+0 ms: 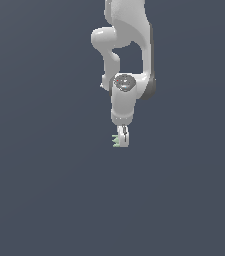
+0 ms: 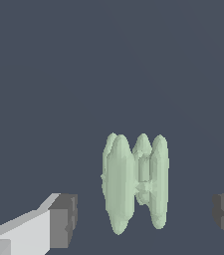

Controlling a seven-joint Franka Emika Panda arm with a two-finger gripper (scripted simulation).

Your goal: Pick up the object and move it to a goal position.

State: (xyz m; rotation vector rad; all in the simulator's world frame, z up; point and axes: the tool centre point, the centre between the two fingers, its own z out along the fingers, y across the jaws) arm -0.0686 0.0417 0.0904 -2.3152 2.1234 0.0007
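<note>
The object (image 2: 133, 182) is a small pale green thing with rounded, spiky ridges along its sides. It lies between the two fingers of my gripper (image 2: 146, 216), with a clear gap to each dark pad (image 2: 63, 221). The gripper is open and touches the object on neither side. In the exterior view the white arm reaches straight down, and my gripper (image 1: 122, 136) hangs low around the object (image 1: 116, 140), whose green spikes stick out toward the exterior view's left. The fingers hide the rest of it there.
A plain dark blue-grey surface (image 1: 44, 200) fills both views. The arm's white links (image 1: 129, 45) rise above the gripper.
</note>
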